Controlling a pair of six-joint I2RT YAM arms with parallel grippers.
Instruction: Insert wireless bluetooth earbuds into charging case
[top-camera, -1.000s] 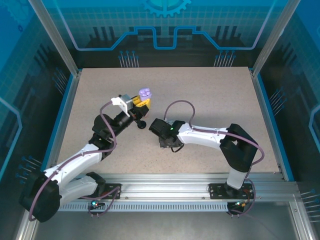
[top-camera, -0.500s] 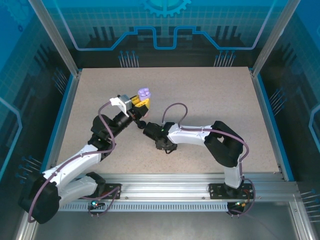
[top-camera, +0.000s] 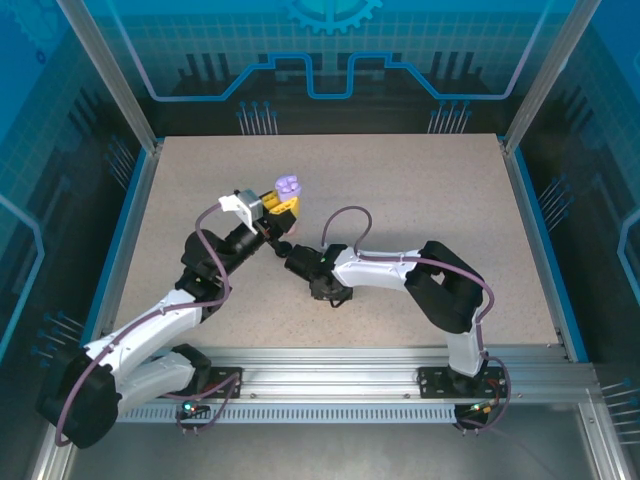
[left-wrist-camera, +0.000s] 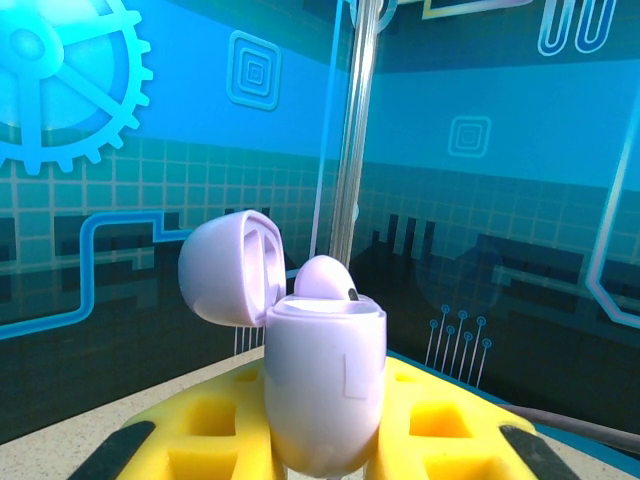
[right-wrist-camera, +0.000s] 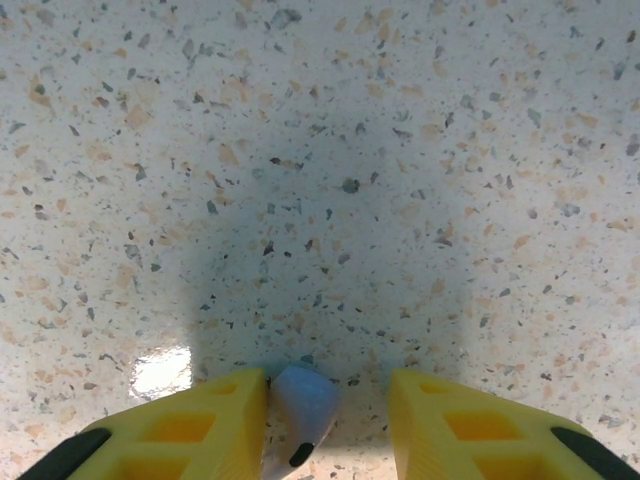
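My left gripper (left-wrist-camera: 325, 445) is shut on a lavender charging case (left-wrist-camera: 325, 390), held upright above the table. The case's lid (left-wrist-camera: 230, 268) is swung open to the left, and one lavender earbud (left-wrist-camera: 325, 277) sits in the case. From above, the case (top-camera: 289, 187) shows at the left gripper's yellow fingertips (top-camera: 283, 203). My right gripper (right-wrist-camera: 325, 400) points straight down at the table, open. Another lavender earbud (right-wrist-camera: 303, 405) lies between the right gripper's yellow fingers (right-wrist-camera: 200, 425), against the left one, with a gap to the right one. In the top view the right gripper (top-camera: 303, 267) is just right of the left wrist.
The speckled tabletop (top-camera: 420, 200) is bounded by blue edging and an aluminium frame post (left-wrist-camera: 355, 150) at the back. The two arms' wrists stand close together near the table's middle.
The right arm has lowered its gripper toward the table and its fingers have drawn in slightly. The left gripper with the case has barely shifted.
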